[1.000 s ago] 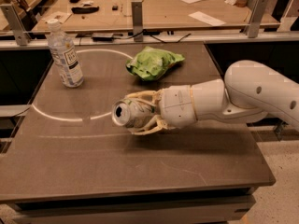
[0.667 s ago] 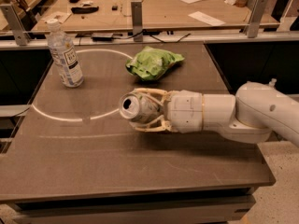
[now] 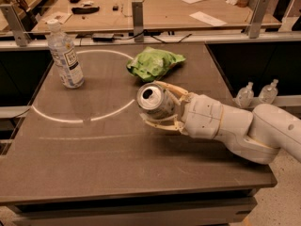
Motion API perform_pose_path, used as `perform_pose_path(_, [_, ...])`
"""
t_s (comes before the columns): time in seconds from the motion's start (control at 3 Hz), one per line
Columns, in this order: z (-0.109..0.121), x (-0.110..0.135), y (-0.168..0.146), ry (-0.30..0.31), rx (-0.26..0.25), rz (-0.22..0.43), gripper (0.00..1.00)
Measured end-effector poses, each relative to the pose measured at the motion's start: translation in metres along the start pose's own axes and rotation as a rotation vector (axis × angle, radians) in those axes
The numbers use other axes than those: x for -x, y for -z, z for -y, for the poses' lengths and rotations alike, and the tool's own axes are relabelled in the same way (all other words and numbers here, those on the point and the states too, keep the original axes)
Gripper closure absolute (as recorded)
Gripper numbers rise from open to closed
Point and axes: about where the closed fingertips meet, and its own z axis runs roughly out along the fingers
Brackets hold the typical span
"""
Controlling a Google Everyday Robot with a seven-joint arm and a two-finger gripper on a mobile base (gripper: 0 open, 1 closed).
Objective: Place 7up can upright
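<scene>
7up can [image 3: 155, 100]: one; silver, held right of the table's centre, just in front of the chip bag.
Can axis: long axis is steeply tilted; the opened top faces up towards the camera and slightly left, and the base points down and away from the camera.
Can contact: it does not touch the tabletop.
Clear bottle [image 3: 66, 55]: one; upright at far left of the table, white label, white cap, well apart from the can.
White ring [image 3: 61, 119]: one curved line marked on the tabletop, running from below the bottle towards the can.
Table [image 3: 94, 164]: one; dark, flat top bearing all items.
Chip bag [image 3: 154, 62]: one; green, crumpled, lying at centre rear.
Gripper [image 3: 151, 102]: one; reaching in from the right, its two pale fingers clamped on the can, one above the can body and one below.
Arm [image 3: 244, 128]: one; white, extending from the gripper down to the right edge.
Small bottles [image 3: 256, 94]: two; beyond the table's right side.
</scene>
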Motion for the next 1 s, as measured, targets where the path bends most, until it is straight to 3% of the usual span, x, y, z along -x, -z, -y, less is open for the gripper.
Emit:
perform_pose_path(0.33, [0.0057,0.0068,0.0045,-0.049,0.039,-0.031,1.0])
perform_pose_path(0.67, [0.0082,0.0094,0.0108,-0.107,0.127,-0.114,1.0])
perform_pose_path(1.0, [0.0076,0.0075,0.0125,-0.143,0.128,-0.126,1.0])
